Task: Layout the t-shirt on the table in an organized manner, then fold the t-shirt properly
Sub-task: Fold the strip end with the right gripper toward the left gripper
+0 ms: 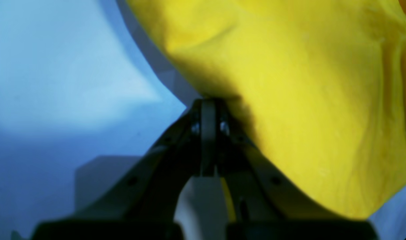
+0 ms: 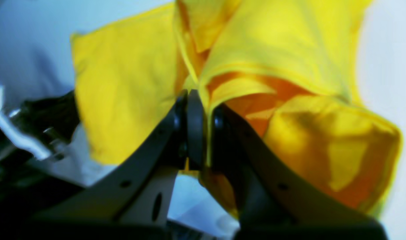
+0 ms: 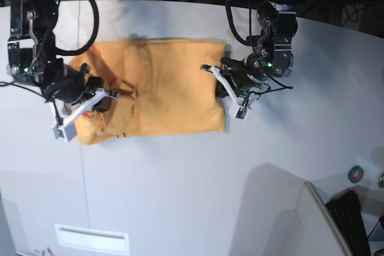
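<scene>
The orange t-shirt (image 3: pixel 162 82) lies on the white table (image 3: pixel 198 184) as a rough rectangle, flat across the middle and rumpled at its left end. At the shirt's right edge, my left gripper (image 3: pixel 223 88) is shut on the cloth. In the left wrist view its jaws (image 1: pixel 207 101) meet at the hem of the t-shirt (image 1: pixel 306 100). My right gripper (image 3: pixel 102 97) is at the rumpled left end. The right wrist view shows that gripper (image 2: pixel 203 100) shut on bunched folds of the t-shirt (image 2: pixel 123 93), with fabric pinched between the fingers.
A green tape roll (image 3: pixel 355 174) sits near the right edge of the table. A black keyboard (image 3: pixel 351 220) and a grey panel (image 3: pixel 300 220) are at the lower right. Cables run along the far edge. A thin dark seam (image 3: pixel 81 172) crosses the tabletop.
</scene>
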{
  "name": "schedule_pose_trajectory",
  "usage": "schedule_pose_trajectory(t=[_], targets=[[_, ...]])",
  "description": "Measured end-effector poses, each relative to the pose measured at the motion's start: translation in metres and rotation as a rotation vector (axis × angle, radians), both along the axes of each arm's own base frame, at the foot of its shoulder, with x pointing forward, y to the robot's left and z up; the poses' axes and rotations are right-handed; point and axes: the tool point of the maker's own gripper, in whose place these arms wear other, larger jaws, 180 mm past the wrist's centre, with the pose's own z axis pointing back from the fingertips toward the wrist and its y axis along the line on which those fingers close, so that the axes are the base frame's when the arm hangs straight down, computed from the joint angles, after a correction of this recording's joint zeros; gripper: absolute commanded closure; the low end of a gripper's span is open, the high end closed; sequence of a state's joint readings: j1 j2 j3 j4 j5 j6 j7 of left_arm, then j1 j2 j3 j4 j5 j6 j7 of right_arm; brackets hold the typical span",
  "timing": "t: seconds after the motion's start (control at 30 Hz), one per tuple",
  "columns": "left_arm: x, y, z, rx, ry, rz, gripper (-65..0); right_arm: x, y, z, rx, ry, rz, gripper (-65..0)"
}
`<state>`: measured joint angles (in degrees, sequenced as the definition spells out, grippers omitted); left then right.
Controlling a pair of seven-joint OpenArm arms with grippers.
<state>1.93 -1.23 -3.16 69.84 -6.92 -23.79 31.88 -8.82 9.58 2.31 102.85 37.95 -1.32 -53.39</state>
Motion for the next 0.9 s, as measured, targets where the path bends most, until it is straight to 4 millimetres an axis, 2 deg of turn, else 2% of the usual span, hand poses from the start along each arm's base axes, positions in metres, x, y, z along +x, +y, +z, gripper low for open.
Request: schedule_pose_trajectory(t=[0.07,0.27,0.37,0.5,0.63,0.77,0.9], targets=[[0.0,-0.001,0.0,-0.002,0.0,0.0,0.0,-0.002,0.017,0.004,0.022,-0.001,0.025,0.0],[0.0,-0.001,0.0,-0.003,0.0,0.0,0.0,-0.017,0.057,-0.004,0.039,0.058,0.093,0.0],[0.0,-0.001,0.0,-0.003,0.0,0.0,0.0,-0.017,0.076,0.0,0.059,0.038,0.128,0.0],[0.0,-0.002,0.0,-0.004,0.0,0.0,0.0,-0.021,0.093,0.001,0.067,0.038,0.172,0.0],[0.0,-0.002,0.0,-0.004,0.0,0.0,0.0,-0.016,0.109,0.004,0.067,0.03,0.211,0.0],[0.0,-0.002,0.0,-0.005,0.0,0.0,0.0,-0.02,0.125,-0.007,0.078,0.08,0.22,0.0],[0.0,-0.002,0.0,-0.004,0.001,0.0,0.0,-0.019,0.14,-0.006,0.088,0.064,0.244,0.0]])
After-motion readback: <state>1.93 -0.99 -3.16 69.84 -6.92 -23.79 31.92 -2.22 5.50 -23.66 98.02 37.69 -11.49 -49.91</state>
